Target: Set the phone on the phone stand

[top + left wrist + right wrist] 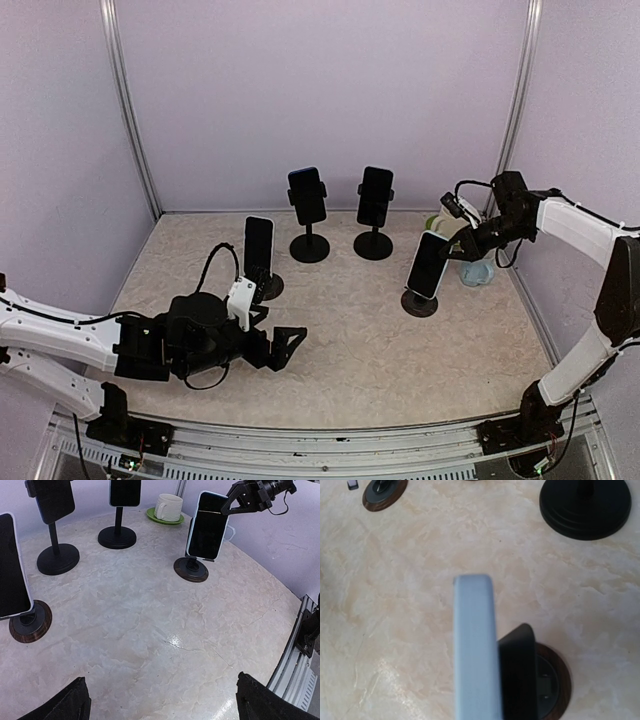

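The phone (430,263), in a light-blue case with a dark screen, leans upright against the phone stand (420,303), whose base is round and brown. My right gripper (458,232) is shut on the phone's top corner, as the left wrist view shows: right gripper (235,502), phone (207,525), stand (191,569). The right wrist view looks down the phone's top edge (474,645), beside the stand's black back plate (517,675); my own fingers do not show there. My left gripper (285,345) hovers well above the table at the front left, open and holding nothing (167,705).
Three other phones sit on stands: one on a brown base (259,248) and two on black pedestals (307,195) (375,196). A white cup on a green saucer (169,507) stands at the back right, near the wall. A pale blue object (478,270) lies beside the phone stand.
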### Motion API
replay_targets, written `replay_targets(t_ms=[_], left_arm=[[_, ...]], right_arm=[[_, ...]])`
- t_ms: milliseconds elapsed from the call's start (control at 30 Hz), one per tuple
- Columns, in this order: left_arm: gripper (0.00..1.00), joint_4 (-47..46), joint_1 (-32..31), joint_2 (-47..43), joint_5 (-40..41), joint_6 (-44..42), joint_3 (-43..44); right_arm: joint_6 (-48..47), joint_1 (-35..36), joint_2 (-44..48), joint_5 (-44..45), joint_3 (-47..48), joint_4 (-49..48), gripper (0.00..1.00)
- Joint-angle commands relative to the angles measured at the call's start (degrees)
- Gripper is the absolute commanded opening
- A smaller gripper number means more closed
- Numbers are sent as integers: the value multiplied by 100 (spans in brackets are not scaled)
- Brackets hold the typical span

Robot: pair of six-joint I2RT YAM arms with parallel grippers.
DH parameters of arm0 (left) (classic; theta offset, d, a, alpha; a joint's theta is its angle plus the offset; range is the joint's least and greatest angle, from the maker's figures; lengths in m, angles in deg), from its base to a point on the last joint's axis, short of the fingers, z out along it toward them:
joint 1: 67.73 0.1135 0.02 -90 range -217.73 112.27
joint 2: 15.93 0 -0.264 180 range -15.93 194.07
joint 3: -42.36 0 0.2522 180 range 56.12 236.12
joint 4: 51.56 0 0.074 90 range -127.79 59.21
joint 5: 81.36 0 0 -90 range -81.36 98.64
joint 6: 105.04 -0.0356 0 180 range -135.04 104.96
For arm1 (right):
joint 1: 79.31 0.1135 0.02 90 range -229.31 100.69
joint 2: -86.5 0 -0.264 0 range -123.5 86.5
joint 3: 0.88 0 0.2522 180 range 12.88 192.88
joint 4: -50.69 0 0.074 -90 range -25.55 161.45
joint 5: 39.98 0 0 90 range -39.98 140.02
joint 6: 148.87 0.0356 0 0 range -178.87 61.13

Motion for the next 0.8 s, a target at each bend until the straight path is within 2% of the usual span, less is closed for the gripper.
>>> replay_targets(t_ms=[0, 133, 267, 500, 767], left_arm=[[99, -167, 53, 50, -74, -48, -90], [99, -182, 49, 46, -74, -48, -91], [99, -186, 57, 68, -83, -40, -97], [99, -242, 67, 124, -127, -35, -117], [99, -291, 84, 121, -144, -15, -151]], right_arm=[[78, -64, 29, -91, -52, -339, 0], [89, -64, -60, -80, 24, -251, 0], [117, -66, -64, 78, 49, -244, 4], [152, -64, -75, 93, 77, -242, 19], [217, -66, -178, 102, 108, -283, 30]])
